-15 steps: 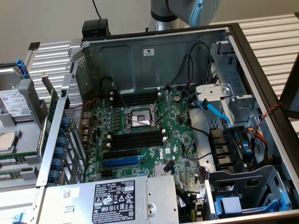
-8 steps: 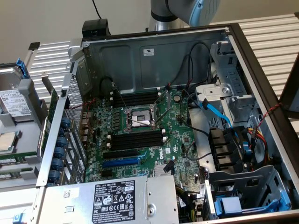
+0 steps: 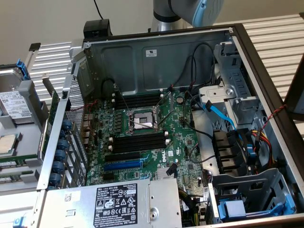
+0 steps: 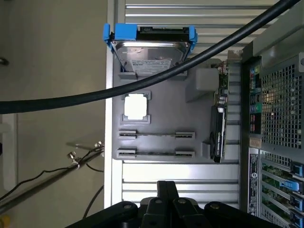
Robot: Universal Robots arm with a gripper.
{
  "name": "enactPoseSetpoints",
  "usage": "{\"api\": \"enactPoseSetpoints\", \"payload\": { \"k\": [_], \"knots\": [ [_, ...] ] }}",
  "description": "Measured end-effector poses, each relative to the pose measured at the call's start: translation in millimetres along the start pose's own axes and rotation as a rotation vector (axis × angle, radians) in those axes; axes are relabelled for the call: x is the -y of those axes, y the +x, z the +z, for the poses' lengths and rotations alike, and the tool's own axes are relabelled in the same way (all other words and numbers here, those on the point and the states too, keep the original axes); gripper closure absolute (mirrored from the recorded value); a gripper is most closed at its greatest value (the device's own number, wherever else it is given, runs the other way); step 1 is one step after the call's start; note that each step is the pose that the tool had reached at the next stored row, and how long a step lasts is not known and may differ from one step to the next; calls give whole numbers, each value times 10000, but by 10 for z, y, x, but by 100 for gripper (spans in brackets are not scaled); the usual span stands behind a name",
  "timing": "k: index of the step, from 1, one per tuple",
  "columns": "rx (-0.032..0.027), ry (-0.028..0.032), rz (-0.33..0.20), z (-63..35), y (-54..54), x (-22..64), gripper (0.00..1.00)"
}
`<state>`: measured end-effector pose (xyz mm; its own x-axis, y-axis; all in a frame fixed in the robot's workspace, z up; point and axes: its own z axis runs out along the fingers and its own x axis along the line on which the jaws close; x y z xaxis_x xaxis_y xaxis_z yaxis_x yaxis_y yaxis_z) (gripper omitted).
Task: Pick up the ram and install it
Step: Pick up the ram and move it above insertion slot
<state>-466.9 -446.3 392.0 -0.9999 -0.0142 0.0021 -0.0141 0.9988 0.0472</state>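
Hovering short of the grey tray [image 4: 164,118], gripper [image 4: 166,186] closed up, holding nothing; ram [image 4: 156,153] unpicked in tray, install not begun.

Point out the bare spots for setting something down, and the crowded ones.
Free: the slatted tabletop between the grey parts tray and the gripper, and the slats past the computer case on the exterior view's right. Crowded: the tray itself and the motherboard, hemmed by cables.

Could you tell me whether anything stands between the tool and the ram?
Nothing visible does: the shut tool faces the ram in the grey tray, only slatted tabletop between them; the black cable crosses farther on.
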Motion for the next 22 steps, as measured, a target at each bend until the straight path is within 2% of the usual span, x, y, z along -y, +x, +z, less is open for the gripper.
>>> {"api": "enactPoseSetpoints", "payload": {
  "k": [11,22],
  "knots": [
    [-95,5,-1987,0,3,1,89],
    [-174,7,-3707,1,16,0,89]
  ]
}}
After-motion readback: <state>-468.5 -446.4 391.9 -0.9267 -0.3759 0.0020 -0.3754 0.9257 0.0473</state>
